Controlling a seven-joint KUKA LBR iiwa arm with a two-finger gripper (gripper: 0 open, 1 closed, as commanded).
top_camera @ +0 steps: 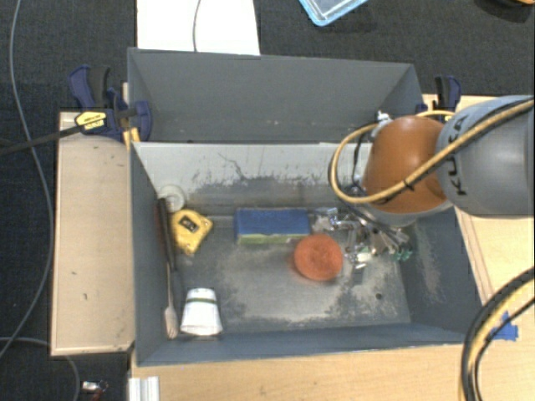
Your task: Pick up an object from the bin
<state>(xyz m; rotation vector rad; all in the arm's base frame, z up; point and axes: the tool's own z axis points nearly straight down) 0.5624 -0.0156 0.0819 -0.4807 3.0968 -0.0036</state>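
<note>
Orange round object (318,257): bin (267,98) floor, right of centre; round, no long axis readable.
Hand (361,247): just right of it; open or closed, cannot tell.
Count: one blue sponge (272,224), one yellow tape measure (191,229), one white cup (201,312).
Around: sponge just behind-left, lying left-right; others well apart.

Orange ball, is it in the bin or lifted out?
In: the orange ball lies on the bin floor, gripper beside it.
</note>
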